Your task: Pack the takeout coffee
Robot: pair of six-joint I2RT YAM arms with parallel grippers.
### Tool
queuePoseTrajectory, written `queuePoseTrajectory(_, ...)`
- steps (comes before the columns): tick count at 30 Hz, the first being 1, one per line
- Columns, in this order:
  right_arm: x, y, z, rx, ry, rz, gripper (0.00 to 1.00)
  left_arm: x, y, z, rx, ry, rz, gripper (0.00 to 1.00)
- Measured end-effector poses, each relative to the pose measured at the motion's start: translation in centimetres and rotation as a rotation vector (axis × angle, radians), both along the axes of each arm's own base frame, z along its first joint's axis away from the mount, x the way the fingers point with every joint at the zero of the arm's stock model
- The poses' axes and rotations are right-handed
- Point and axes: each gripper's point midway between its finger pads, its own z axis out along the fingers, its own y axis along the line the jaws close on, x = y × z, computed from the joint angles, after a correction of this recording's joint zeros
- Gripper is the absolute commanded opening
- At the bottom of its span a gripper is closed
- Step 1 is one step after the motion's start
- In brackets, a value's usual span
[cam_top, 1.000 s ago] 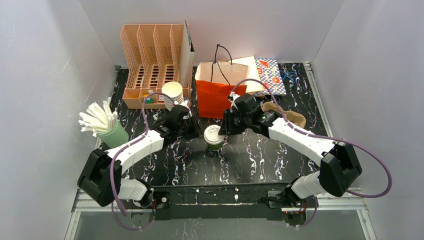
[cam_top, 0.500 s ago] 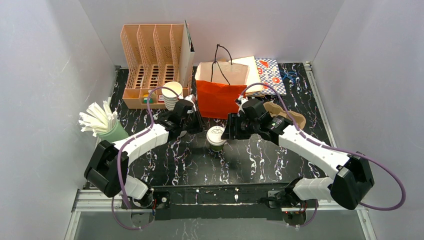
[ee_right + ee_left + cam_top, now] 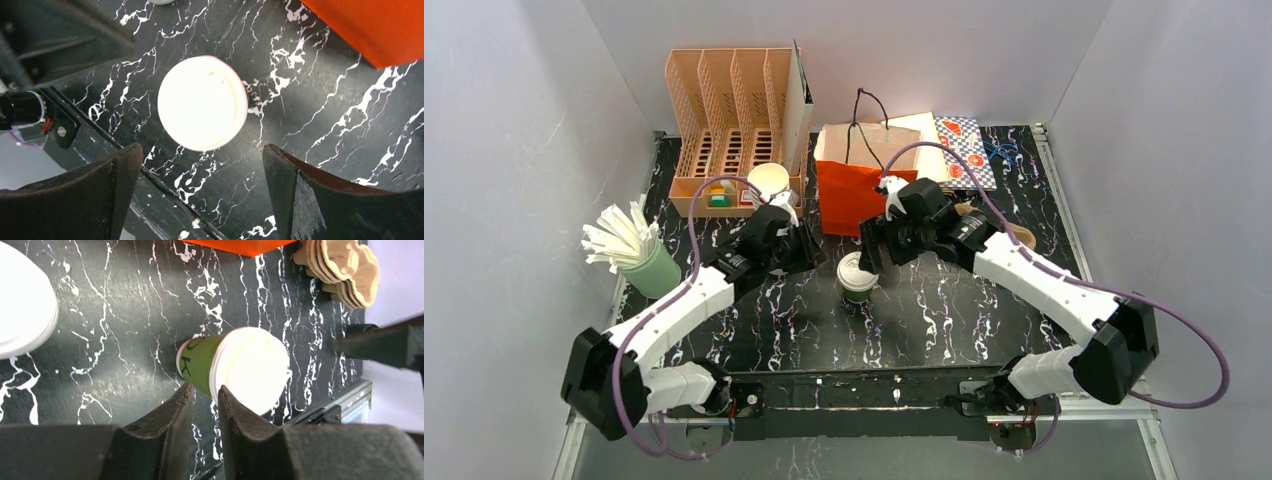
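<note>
One takeout coffee (image 3: 855, 282) in view. Also counted: one orange paper bag (image 3: 859, 195), one peach file rack (image 3: 729, 120) with four slots, one leaning stack of white lidless cups (image 3: 769, 185), one green holder (image 3: 656, 272) stuffed with white sticks, one pile of brown pulp carriers (image 3: 345, 270), layers too tight to count. Two arms.

Looks like a small dark green paper cup with a round white lid (image 3: 201, 102) snapped on flat and covering the whole rim. Black marker scrawl on the side wall, seen from the left wrist. Standing upright on the black marbled table (image 3: 944, 310), near the middle, just in front of the orange paper bag and outside it.

Jaws of left gripper (image 3: 205, 389) almost together, thin slit only, nothing pinched. Sitting off to the cup's left, apart from it.

Jaws of right gripper (image 3: 202, 150) spread wide, empty. Hanging over the lid, one finger on either side of it in the right wrist view, clear of it.
</note>
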Motion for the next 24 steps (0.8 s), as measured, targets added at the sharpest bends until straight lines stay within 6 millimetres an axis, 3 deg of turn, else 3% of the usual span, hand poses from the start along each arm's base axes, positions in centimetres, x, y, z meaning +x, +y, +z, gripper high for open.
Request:
queuePoseTrajectory(3, 0.6, 1.0, -0.2, -0.041, -0.022, 0.049, 0.98, -1.2, 0.4, 0.9, -0.044, -0.014, -0.008, 0.32)
queuePoseTrajectory(8, 0.6, 2.7, -1.9, -0.152, -0.039, 0.1, 0.98, -2.7, 0.2, 0.3, -0.1, 0.034, -0.032, 0.38)
queuePoseTrajectory(24, 0.8, 3.6, -4.3, -0.349, -0.045, 0.091, 0.98, -2.1, -1.5, -1.3, -0.163, 0.097, -0.074, 0.25)
